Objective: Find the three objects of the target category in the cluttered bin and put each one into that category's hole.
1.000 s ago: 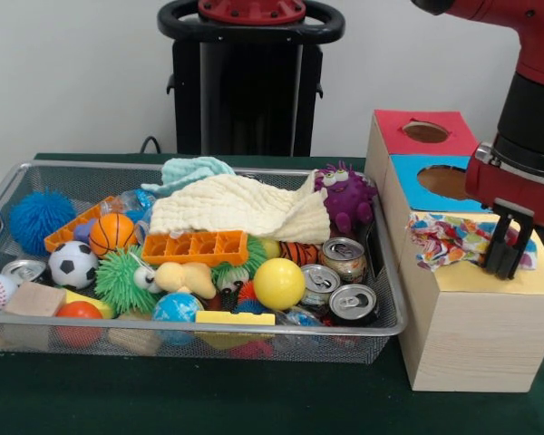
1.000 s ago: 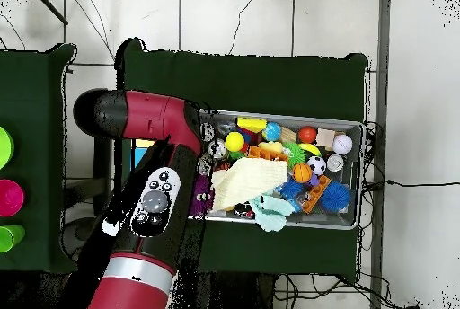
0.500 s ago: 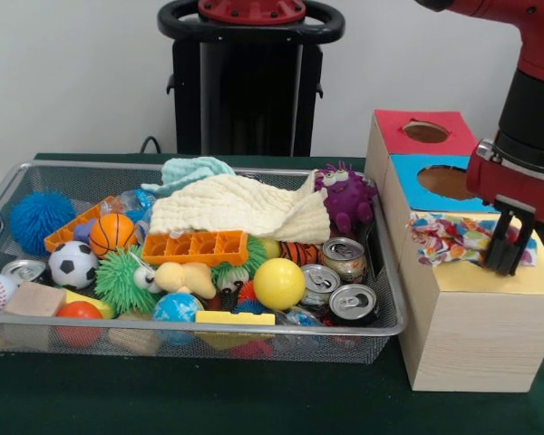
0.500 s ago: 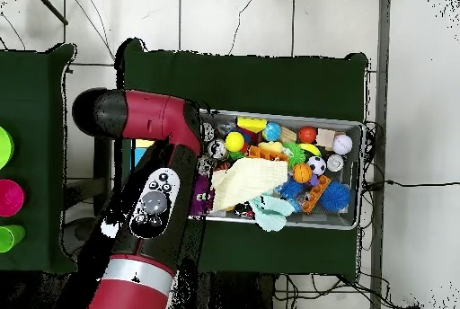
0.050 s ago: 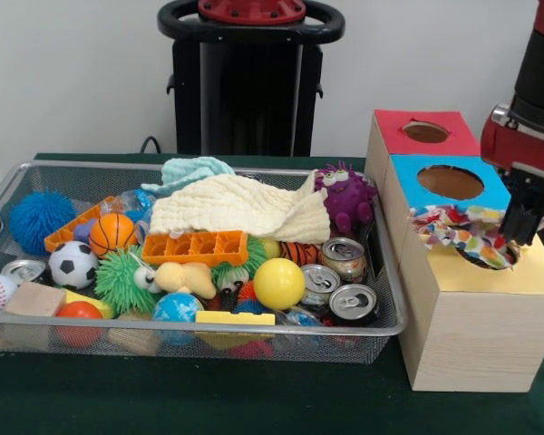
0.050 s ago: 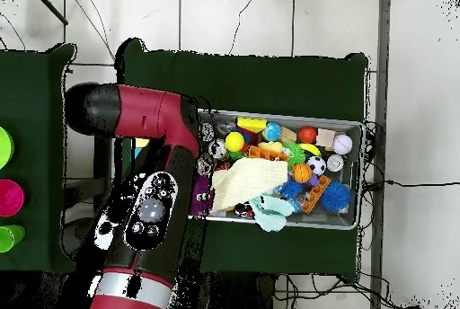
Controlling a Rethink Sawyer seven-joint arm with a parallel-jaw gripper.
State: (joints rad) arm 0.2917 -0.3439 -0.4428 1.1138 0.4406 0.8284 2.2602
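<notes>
Hovering over patterned cloth [image 5: 461, 234] on yellow hole: hand [image 5: 524, 222], grip state unclear; no legible writing.

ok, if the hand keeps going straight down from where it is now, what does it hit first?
Most likely the patterned cloth on the box's yellow section. The hand points down at the cloth's right edge, over the hole there. Depth is unclear, so it may already be touching.
</notes>
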